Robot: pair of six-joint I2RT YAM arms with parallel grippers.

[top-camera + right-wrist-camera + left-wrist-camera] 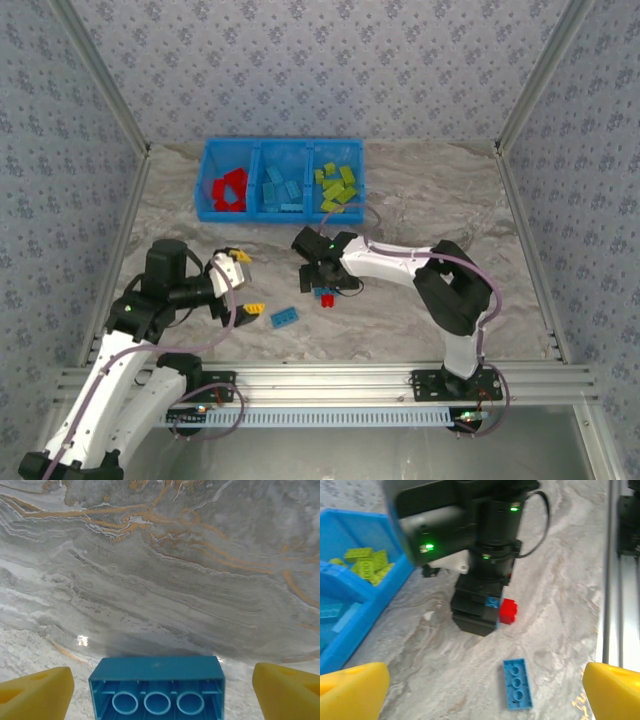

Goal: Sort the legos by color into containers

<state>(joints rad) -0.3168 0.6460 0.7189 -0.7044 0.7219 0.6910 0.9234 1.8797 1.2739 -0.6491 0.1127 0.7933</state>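
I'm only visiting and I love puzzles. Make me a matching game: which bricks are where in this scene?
Things:
1. red pile
2. light-blue pile
3. yellow-green pile
4. loose blue brick

Places:
A. right compartment of the bin
B. on the table, outside the bin
C. left compartment
D. middle compartment

Pairs: 1-C, 2-D, 3-A, 4-B.

No text, label, brand or number can be read in any of the views. The legos [285, 317] and the walls of the containers [270, 215] have no writing that can be made out.
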